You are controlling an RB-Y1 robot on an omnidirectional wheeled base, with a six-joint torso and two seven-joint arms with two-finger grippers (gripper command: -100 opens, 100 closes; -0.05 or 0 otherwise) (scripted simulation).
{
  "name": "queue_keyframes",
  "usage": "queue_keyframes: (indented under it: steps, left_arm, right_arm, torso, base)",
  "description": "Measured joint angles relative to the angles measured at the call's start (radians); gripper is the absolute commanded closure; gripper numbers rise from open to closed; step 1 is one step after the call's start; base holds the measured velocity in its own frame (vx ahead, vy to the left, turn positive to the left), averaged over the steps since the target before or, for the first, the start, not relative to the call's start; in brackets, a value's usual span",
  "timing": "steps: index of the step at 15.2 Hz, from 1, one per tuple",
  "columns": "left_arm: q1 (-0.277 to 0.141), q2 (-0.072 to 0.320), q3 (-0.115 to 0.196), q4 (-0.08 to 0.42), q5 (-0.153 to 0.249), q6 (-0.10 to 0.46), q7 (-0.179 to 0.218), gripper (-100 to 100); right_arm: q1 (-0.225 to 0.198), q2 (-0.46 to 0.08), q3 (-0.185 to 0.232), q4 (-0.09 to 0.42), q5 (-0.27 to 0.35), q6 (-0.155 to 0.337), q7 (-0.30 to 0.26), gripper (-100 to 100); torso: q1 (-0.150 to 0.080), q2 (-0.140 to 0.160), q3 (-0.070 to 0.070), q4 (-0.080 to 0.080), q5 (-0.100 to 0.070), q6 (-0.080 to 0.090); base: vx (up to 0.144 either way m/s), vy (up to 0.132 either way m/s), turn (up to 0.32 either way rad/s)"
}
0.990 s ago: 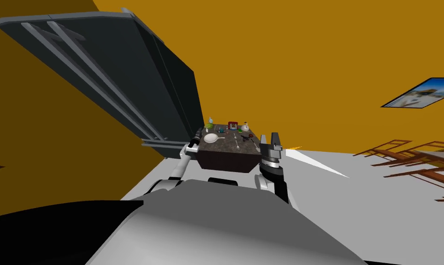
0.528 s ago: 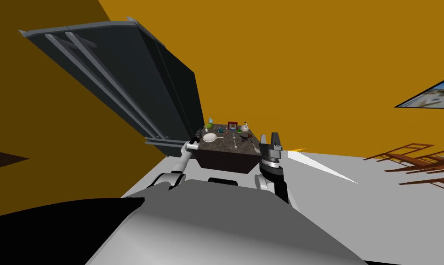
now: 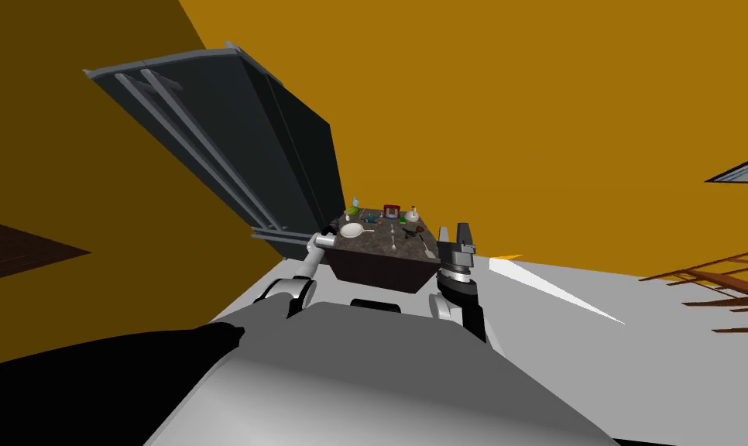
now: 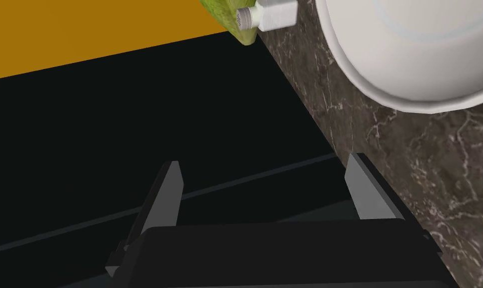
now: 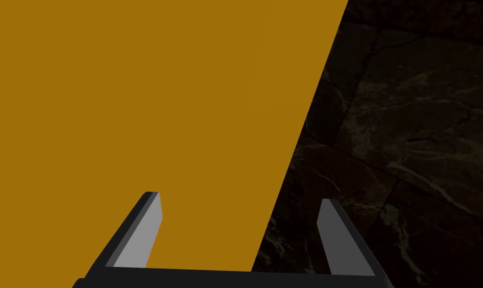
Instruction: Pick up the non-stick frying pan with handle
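The frying pan [image 3: 352, 231] is white and round, and lies on the near left part of a dark marble counter [image 3: 380, 249], its handle pointing right. In the left wrist view its rim [image 4: 410, 60] curves just ahead of my fingers, to one side. My left gripper [image 3: 331, 229] [image 4: 265, 192] is open and hangs over the counter's left edge beside the pan, holding nothing. My right gripper [image 3: 454, 235] [image 5: 240, 225] stands open and upright at the counter's near right corner, with nothing in it.
A tall dark grey fridge [image 3: 233, 155] stands against the counter's left side. A green item with a white bottle [image 4: 265, 15], a red item [image 3: 392, 210], a white pot [image 3: 413, 214] and spoons [image 3: 396, 237] lie on the counter. Wooden chairs [image 3: 721, 283] stand far right.
My head view has swung, so the fridge, the wall picture and the chairs slide right in the picture. My left elbow has come in a little; both grippers stay open.
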Motion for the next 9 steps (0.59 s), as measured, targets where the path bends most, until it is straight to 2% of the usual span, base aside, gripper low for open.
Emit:
queue_keyframes:
  steps: [4, 9]
  left_arm:
    - [-0.078, 0.005, 0.015, 0.096, -0.005, 0.076, 0.010, -100]
    - [-0.137, 0.017, 0.024, 0.173, 0.004, 0.167, 0.017, -100]
  right_arm:
    - [0.000, 0.000, 0.000, 0.000, 0.000, 0.000, 0.000, 0]
    - [0.000, 0.000, 0.000, 0.000, 0.000, 0.000, 0.000, 0]
  torso:
    - [-0.003, 0.000, 0.000, 0.000, -0.001, 0.000]
    - [0.000, -0.001, -0.001, 0.000, 0.000, 0.000]
  base:
    - [-0.004, -0.118, 0.079]
    - [0.005, -0.089, 0.062]
